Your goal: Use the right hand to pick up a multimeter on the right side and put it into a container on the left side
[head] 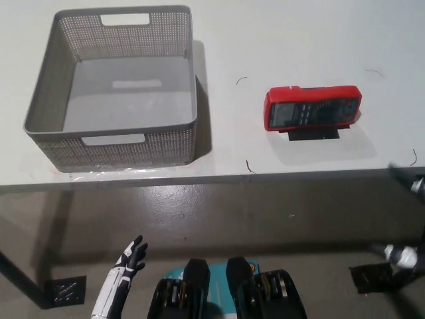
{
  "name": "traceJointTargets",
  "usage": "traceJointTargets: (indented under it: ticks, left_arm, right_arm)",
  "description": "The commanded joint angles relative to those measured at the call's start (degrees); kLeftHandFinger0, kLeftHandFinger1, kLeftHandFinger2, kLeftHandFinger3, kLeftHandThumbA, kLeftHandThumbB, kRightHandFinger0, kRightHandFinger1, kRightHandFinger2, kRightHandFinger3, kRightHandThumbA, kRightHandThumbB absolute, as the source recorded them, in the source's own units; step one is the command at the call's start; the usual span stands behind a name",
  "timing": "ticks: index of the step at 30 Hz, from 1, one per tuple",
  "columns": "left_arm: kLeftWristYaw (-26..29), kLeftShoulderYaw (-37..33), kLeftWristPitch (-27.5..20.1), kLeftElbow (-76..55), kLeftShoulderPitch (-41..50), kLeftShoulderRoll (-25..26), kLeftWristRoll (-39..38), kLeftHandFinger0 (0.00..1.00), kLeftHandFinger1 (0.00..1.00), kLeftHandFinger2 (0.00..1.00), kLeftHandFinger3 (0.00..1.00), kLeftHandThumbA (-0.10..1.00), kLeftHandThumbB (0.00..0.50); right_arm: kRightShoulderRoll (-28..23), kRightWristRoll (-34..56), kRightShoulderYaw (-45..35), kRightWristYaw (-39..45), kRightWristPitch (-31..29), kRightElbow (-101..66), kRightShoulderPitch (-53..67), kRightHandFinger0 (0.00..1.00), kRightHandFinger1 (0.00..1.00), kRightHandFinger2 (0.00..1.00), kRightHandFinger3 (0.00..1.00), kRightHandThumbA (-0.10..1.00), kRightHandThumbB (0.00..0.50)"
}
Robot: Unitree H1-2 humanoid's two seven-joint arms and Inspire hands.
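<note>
A red multimeter (312,107) with a grey face lies on its side on the white table (299,40), right of centre, propped on a black stand. A grey perforated basket (116,143) with handle cut-outs stands empty at the table's left. My white left hand (126,266) rests low at the lower left, below the table's front edge, with its fingers apart and nothing in them. Only black and white parts of my right hand (408,179) show at the right edge, at the table's front edge and below it; its fingers are visible but blurred. It is well clear of the multimeter.
The table's front edge (212,178) crosses the picture, with floor below it. Black table feet sit on the floor at the lower left (66,290) and lower right (372,276). Bare table lies between basket and multimeter.
</note>
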Motion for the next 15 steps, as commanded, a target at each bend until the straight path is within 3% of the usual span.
traceJointTargets:
  ticks: [1,8,15]
  left_arm:
    - [0.2,0.0,-4.1,-0.9,-0.1,0.6,0.8,1.0,1.0,1.0,1.0,1.0,0.375]
    - [0.0,0.1,-3.8,-0.9,0.4,0.5,0.3,1.0,1.0,1.0,1.0,1.0,0.388]
    - [-0.2,-0.1,-5.0,-0.4,0.2,0.5,0.0,1.0,1.0,1.0,1.0,1.0,0.386]
  right_arm:
    - [-13.5,-10.2,-1.5,10.1,24.1,-13.2,-18.0,1.0,1.0,1.0,1.0,1.0,0.488]
    - [-15.2,-11.5,9.5,18.4,24.5,5.6,-42.5,1.0,1.0,1.0,1.0,1.0,0.5]
    - [-9.8,-17.5,21.0,23.2,19.5,31.0,-61.3,1.0,1.0,1.0,1.0,1.0,0.5]
